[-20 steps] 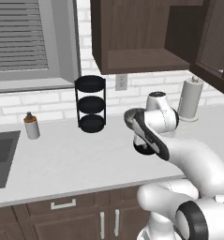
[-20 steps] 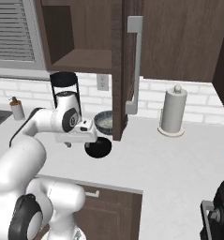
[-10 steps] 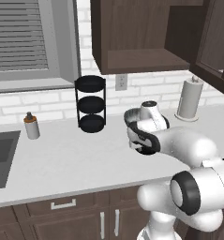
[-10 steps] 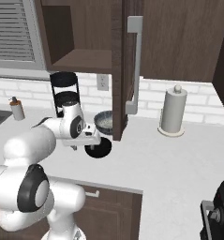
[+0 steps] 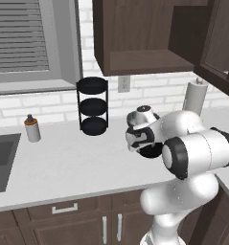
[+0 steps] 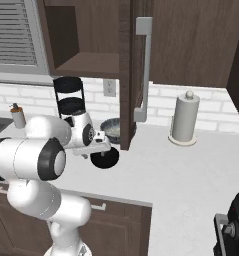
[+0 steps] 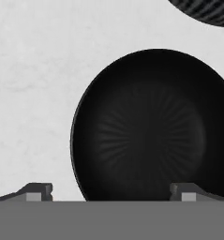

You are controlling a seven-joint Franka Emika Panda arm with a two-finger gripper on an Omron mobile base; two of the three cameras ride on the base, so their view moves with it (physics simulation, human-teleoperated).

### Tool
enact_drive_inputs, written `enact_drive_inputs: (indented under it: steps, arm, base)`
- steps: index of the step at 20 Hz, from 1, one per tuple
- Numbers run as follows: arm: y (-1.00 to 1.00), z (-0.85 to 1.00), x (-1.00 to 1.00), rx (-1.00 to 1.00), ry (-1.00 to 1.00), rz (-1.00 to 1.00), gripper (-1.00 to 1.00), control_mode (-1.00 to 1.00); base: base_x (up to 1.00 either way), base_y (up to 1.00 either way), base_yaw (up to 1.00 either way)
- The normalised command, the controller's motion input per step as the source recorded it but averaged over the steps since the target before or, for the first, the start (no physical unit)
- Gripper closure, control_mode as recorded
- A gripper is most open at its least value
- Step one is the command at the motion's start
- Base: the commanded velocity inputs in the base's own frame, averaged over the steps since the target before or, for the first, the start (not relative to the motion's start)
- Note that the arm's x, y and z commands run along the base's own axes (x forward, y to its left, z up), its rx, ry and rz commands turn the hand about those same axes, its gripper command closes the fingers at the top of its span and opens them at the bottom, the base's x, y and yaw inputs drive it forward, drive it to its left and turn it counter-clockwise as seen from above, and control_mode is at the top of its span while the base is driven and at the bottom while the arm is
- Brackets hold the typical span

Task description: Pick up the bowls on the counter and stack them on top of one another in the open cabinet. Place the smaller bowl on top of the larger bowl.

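counter [image 5: 63,162]: the flat pale slab under the gripper, carrying both bowls; the hard top will let a nudged bowl slide.
open cabinet [image 5: 149,60]: up and beyond the gripper, its bare wooden shelf waiting for the stack.
larger bowl [image 6: 111,129]: on the counter just past the gripper, toward the wall, apart from the black one; deep, streaked grey, probably rigid and the heavier of the two. It likely belongs on the shelf first.
smaller bowl [image 7: 151,126]: on the counter right below the gripper, one side of its rim lying between the fingertips in the hand view. Shallow, glossy, stiff, likely light and slippery (and chippable if dropped); pinch the rim wall, one finger inside, one outside.
gripper [image 7: 111,192]: jaws spread wide, holding nothing, poised above the black bowl.
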Motion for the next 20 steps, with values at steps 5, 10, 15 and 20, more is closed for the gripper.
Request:
enact_drive_inputs:
  steps: [5,10,15,20]
  arm:
    - [0.00,-0.33,0.19,-0.01,0.00,0.05,-1.00,-1.00]
    - [0.00,-0.40,0.00,-0.01,0.00,0.04,-1.00,-1.00]
    - [0.00,-0.33,0.01,-0.01,0.00,0.02,1.00,-1.00]
    - [0.00,-0.11,0.01,0.00,0.00,0.01,1.00,-1.00]
  base:
    - [0.00,0.00,0.00]
    - [0.00,0.00,0.00]
    - [0.00,0.00,0.00]
    - [0.00,0.00,0.00]
